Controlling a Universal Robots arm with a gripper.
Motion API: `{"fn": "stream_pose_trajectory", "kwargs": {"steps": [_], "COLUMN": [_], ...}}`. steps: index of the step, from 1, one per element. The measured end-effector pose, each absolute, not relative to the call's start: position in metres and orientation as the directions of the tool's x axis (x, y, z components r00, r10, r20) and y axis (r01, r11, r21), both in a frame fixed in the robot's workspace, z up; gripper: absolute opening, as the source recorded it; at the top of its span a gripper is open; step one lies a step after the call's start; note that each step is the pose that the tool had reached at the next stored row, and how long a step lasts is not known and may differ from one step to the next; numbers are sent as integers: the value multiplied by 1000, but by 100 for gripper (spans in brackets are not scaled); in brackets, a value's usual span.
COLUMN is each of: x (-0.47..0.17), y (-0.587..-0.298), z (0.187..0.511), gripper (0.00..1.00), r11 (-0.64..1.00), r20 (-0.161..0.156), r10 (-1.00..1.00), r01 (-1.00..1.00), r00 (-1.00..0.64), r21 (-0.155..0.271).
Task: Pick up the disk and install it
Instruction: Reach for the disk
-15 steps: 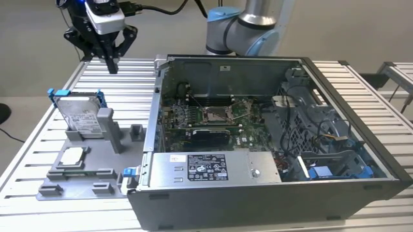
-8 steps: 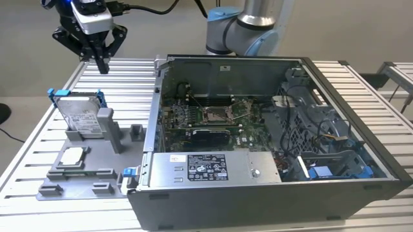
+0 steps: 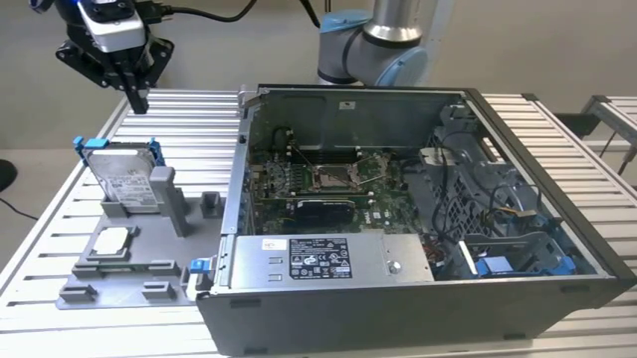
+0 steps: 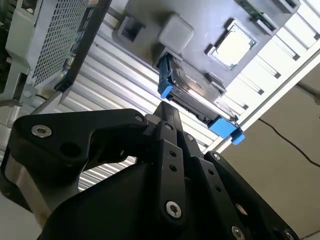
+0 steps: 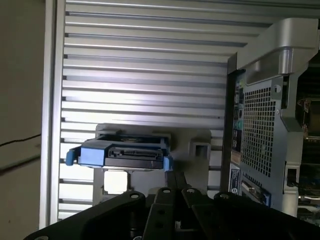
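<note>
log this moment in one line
gripper: shut, empty, above disk, not touching | disk: upright in grey holder | computer case: open

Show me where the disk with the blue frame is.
The blue-framed silver metal disk stands upright in the grey plastic holder at the exterior view's left, beside the open dark computer case.

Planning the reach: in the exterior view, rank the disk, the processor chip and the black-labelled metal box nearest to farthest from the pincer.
From the pincer:
1. disk, upright in the grey holder.
2. processor chip, flat on the holder's front.
3. metal box, in the case, exterior view's right.
</note>
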State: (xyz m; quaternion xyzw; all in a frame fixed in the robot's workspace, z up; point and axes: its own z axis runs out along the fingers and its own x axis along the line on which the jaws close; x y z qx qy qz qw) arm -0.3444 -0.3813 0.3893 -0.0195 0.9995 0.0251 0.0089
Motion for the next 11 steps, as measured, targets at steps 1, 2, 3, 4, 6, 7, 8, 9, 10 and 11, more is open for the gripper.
{"fn": "stream_pose_trajectory", "kwargs": {"steps": [1,2,3,4,6,7,8,9,10,11], "x": [-349,-352,-356,-360,-368,-372,-376,-379,-381,-383], "y": [-381,-381,-381,-380,-380,-379,-379,-379,-379,-379], "z": [389,389,389,389,389,389,389,389,388,388], "gripper": [0,0,0,0,0,0,0,0,0,0], "r11": [998,998,998,998,998,998,998,998,998,998], "r20": [-18,-18,-18,-18,-18,-18,-18,-17,-18,-17], "r10": [-39,-39,-39,-39,-39,-39,-39,-38,-36,-33], "r01": [-39,-39,-39,-39,-39,-39,-39,-39,-37,-34], "r00": [-999,-999,-999,-999,-999,-999,-999,-999,-999,-999], "r21": [50,50,50,50,50,50,50,50,50,50]}}
